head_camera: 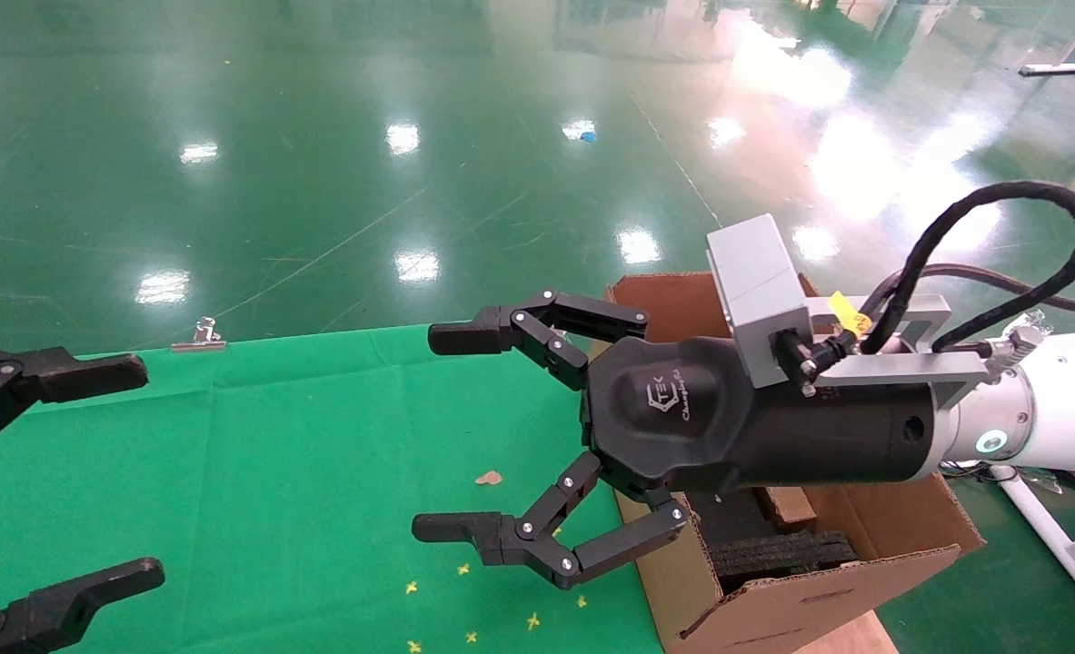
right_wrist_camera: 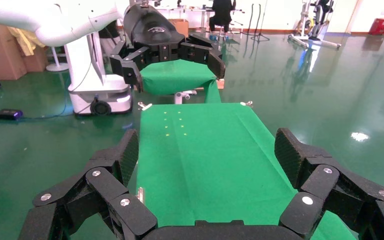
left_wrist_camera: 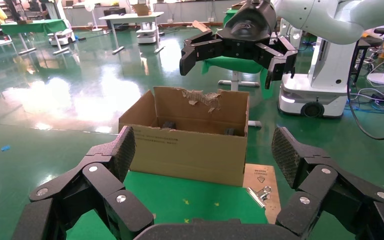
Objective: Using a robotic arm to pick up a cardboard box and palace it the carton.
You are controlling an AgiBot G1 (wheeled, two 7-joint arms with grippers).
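Brown carton (head_camera: 801,581) is sitting just beneath the right gripper (head_camera: 451,431), whose fingers are gaping wide, holding nothing.

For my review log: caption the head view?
Right gripper open above green table beside carton; left gripper open at table edge.

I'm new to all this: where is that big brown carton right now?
In the head view the carton stands at the green table's right edge, on the robot's right, directly under the open right end effector.
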